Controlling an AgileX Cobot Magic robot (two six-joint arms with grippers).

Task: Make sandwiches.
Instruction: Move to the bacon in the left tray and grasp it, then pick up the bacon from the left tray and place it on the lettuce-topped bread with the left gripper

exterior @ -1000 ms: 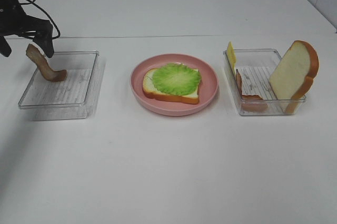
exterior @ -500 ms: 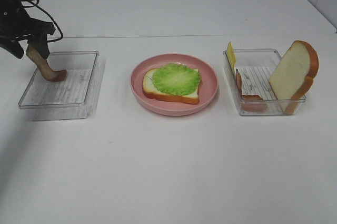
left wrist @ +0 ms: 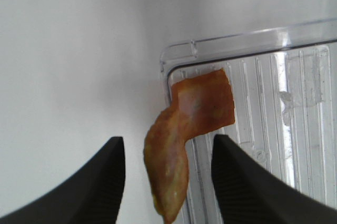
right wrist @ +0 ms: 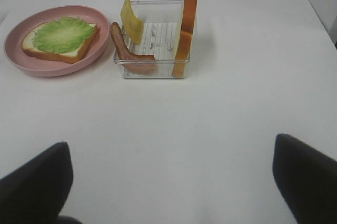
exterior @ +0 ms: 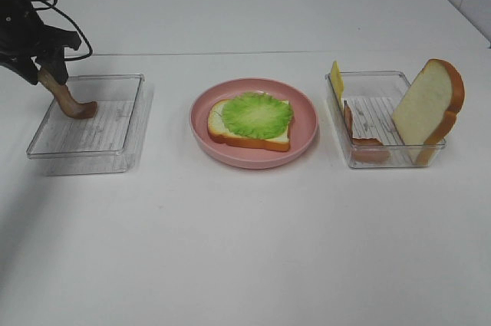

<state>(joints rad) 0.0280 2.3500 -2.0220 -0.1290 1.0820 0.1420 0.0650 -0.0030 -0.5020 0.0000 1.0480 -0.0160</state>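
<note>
The left pincer (left wrist: 167, 147) around a bacon strip (left wrist: 202, 103)
The strip stands bent in the tray (exterior: 92, 149) at nine o'clock from the plate (exterior: 307, 123) with bread (exterior: 218, 120) and lettuce (exterior: 257, 115). The left pincer is half open around its top end, not squeezing yet. The right pincer (right wrist: 169, 142) is wide open, empty. The strip looks light, thin and bendy, so pinch the raised end. The surface (exterior: 245, 249) is white and smooth.

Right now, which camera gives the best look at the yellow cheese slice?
The right wrist view: the cheese slice turns its broad yellow face to that camera. The exterior high view shows the cheese slice only as a narrow sliver. The left wrist view does not show it.
</note>
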